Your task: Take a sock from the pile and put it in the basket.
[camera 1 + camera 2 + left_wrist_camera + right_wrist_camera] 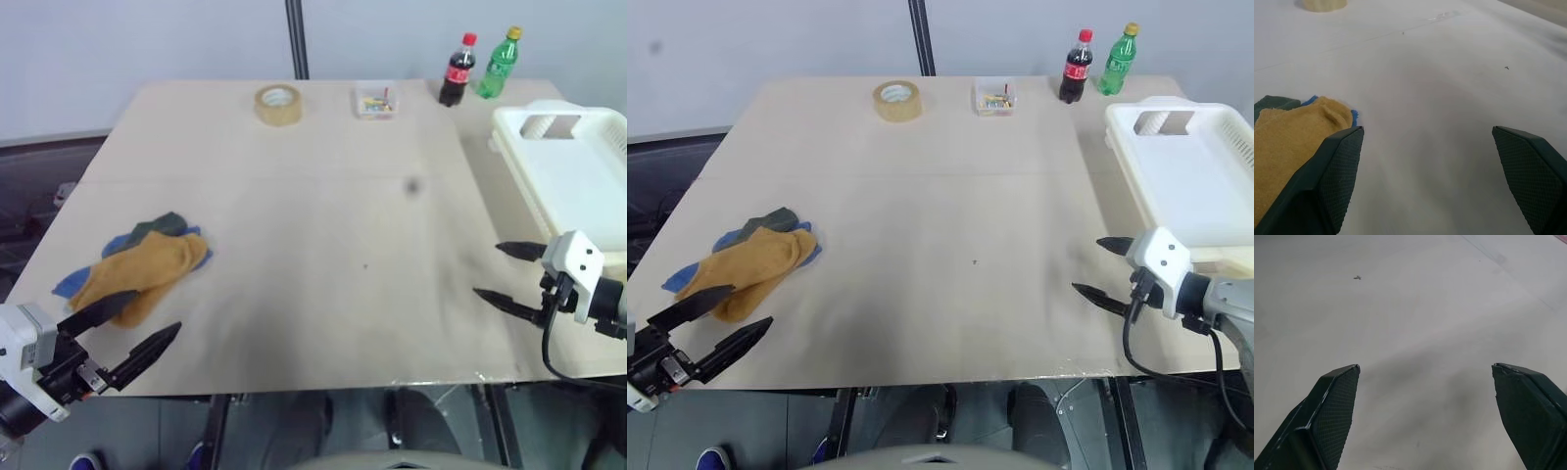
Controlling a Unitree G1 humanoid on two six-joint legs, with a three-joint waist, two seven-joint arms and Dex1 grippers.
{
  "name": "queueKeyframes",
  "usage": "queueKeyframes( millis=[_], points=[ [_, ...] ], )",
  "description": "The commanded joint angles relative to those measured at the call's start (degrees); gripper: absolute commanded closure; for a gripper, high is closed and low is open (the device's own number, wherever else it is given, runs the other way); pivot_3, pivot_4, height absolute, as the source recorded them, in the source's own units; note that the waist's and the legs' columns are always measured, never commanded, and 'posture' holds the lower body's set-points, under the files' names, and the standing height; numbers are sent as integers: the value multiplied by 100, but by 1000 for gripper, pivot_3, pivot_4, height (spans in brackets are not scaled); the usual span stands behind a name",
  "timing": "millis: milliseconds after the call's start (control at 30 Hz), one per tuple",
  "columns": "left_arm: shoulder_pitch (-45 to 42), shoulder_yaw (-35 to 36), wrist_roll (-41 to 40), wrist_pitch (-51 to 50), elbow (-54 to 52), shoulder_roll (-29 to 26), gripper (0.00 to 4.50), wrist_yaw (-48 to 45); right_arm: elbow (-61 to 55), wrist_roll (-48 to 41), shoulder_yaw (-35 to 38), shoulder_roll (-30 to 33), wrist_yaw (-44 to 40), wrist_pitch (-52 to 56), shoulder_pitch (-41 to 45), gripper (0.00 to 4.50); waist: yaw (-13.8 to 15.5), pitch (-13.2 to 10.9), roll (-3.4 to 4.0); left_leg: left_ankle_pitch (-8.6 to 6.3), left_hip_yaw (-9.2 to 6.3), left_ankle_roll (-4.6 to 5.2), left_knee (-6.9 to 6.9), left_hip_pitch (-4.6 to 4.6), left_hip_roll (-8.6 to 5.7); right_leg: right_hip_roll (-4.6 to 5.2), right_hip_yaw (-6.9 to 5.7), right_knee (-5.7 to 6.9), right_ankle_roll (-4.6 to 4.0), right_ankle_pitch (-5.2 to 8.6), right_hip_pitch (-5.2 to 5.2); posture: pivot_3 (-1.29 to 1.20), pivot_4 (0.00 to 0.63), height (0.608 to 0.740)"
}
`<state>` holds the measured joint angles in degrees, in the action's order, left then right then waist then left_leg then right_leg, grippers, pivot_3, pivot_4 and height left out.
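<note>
Socks (137,264) lie heaped near the table's (323,225) front left corner, mustard one on top of the blue and grey-green ones; the basket (573,171) sits at the far right edge. Left gripper (137,328) hangs just in front of the pile, fingers spread wide and empty. Right gripper (507,274) is likewise wide apart, holding nothing, beside the basket. Likely risk: a low scoop could pinch two layered socks together, or push the heap off the near edge.

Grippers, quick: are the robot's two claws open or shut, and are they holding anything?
Left gripper: open, holding nothing, beside the pile.
Right gripper: open, holding nothing.
</note>
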<state>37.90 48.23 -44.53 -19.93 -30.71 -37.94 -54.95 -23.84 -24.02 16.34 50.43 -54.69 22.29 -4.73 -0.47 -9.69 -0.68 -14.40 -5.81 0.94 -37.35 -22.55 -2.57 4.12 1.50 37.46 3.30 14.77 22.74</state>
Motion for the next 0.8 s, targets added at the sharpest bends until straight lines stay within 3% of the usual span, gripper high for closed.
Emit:
queueKeyframes(
  millis=[33,467,600,700,800],
  points=[
    [-101,-76,-47,-27,-158,-11,0,100,-150,-111,15,-45,26,-9,134,19,1,0,0,0,0,0,0,0,0,0,0,0,0,0,0,0,150,740],
    [-651,-717,163,-410,-649,323,0,1431,-198,-189,-551,-398,49,-70,629,19,-1,0,0,-1,-2,1,3,-1,0,-1,0,-5,12,-8,0,0,150,740],
    [-976,-841,421,-635,-841,674,0,2575,-208,-53,-1080,-558,-372,-710,986,19,-9,0,-1,-1,-2,1,3,0,0,-1,1,-5,13,-8,0,0,150,740],
    [-1367,-1164,1094,-960,-1026,1000,0,3828,72,-6,-1804,-1130,-533,-1041,1759,19,-31,0,-2,-1,-5,1,3,2,0,-6,-1,-4,20,-13,0,0,150,740],
    [-1474,-1493,1703,-886,-1155,1306,0,4403,361,124,-2256,-1519,-698,-1263,2274,19,-24,0,-7,0,2,0,3,14,-5,-12,6,11,22,-15,-4,0,150,740]
  ],
)
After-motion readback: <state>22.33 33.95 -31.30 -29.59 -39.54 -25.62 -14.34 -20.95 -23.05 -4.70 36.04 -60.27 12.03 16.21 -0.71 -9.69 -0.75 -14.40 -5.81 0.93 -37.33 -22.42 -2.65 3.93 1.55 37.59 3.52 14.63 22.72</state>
